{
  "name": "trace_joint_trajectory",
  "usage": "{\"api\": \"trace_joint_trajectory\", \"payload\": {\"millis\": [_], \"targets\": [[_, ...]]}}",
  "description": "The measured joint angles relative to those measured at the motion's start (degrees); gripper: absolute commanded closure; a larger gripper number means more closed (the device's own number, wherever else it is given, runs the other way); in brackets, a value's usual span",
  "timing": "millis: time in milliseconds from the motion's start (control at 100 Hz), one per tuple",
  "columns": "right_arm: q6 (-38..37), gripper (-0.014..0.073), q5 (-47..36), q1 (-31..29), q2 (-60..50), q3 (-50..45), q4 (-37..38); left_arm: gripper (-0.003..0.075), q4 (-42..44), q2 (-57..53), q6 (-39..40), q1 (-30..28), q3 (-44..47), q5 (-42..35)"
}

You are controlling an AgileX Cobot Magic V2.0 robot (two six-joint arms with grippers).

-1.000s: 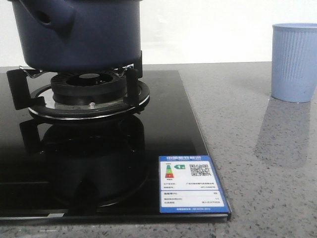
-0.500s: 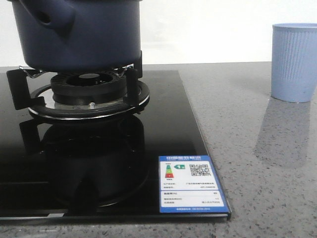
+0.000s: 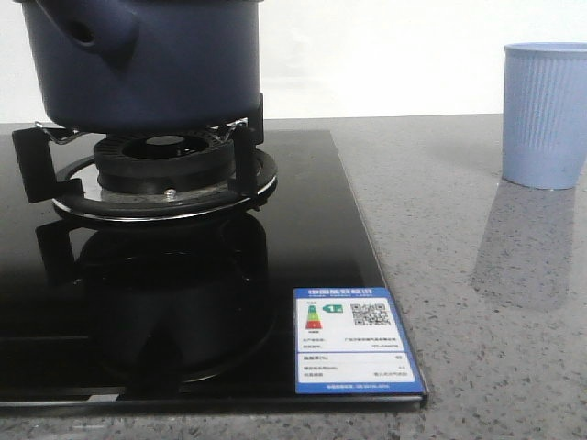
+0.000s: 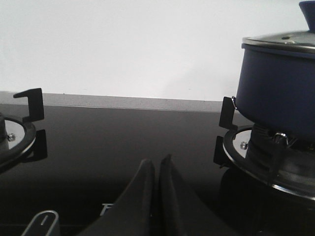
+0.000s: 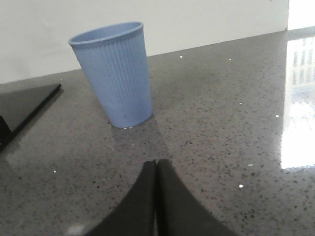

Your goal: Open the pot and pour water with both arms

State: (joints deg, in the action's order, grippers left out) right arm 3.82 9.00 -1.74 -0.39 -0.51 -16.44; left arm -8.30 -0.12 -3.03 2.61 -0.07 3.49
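Note:
The dark navy-blue pot (image 3: 156, 64) stands on the gas burner (image 3: 165, 174) at the far left of the front view, its stubby handle with a round hole (image 3: 87, 32) facing forward-left. In the left wrist view the pot (image 4: 278, 83) carries a metal-rimmed lid (image 4: 280, 42). My left gripper (image 4: 157, 164) is shut and empty, low over the black hob, apart from the pot. My right gripper (image 5: 156, 164) is shut and empty over the grey counter, short of the light blue ribbed cup (image 5: 115, 73). Neither gripper shows in the front view.
The black glass hob (image 3: 303, 238) bears an energy label sticker (image 3: 356, 339) at its front right corner. A second burner's pan support (image 4: 22, 123) shows in the left wrist view. The cup (image 3: 546, 115) stands at the far right on the speckled counter (image 3: 477, 302).

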Motion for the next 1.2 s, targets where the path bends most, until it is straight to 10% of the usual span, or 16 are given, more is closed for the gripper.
{"api": "trace_joint_trajectory", "payload": {"millis": [470,820,1200], "targets": [[0.0,0.0654,-2.0,0.0,0.0,0.6,-28.7,0.0736,-30.0,0.0,0.0,0.0,-0.3,-2.2],[0.5,0.0654,7.7,0.0,6.8,17.2,-18.5,0.0736,-20.8,4.6,-9.4,0.0,-16.7,10.6],[17.5,0.0654,19.2,4.3,24.4,35.2,-16.4,0.0734,-18.7,20.3,-17.2,7.5,-32.9,21.5]]}}
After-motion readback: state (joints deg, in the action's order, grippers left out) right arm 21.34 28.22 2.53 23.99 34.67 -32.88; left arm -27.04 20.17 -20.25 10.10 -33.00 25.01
